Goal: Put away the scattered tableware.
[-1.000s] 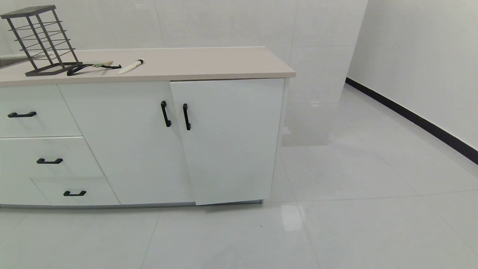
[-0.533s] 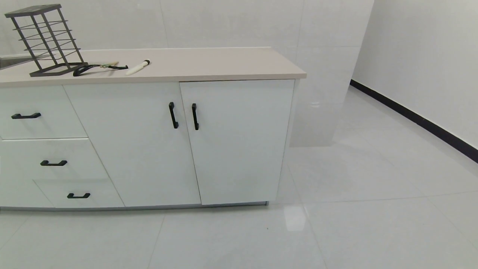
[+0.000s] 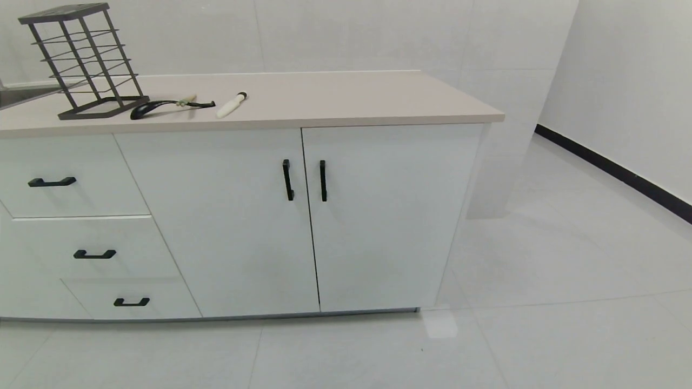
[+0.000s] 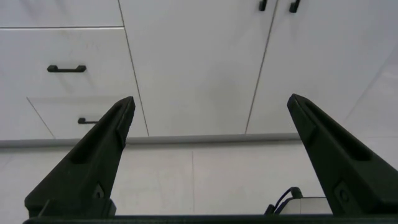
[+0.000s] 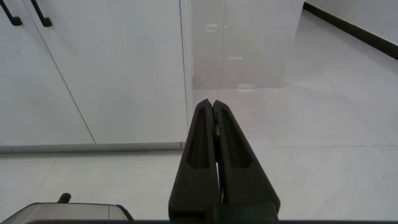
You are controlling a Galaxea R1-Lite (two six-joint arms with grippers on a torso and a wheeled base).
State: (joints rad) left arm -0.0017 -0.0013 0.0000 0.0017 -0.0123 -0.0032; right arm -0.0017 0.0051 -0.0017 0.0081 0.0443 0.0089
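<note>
Black spoon (image 3: 147,108) and white utensil (image 3: 231,105) lie on the counter (image 3: 351,100), the spoon just beside the wire rack (image 3: 86,59). Both look light, stiff and smooth, so they'd likely skid: pinch mid-handle. Left gripper (image 4: 211,101) is spread wide, empty. Right gripper (image 5: 213,107) is pressed together, empty. Both are low, facing the cabinet (image 3: 378,216).

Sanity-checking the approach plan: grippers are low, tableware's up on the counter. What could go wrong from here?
1. Left gripper, open, and right gripper, shut, sit level with the cabinet doors. Driving in without raising them could hit those or the countertop edge.
2. The black spoon and a small utensil lie close to each other beside the wire rack. Grasping one may bump the other.
</note>
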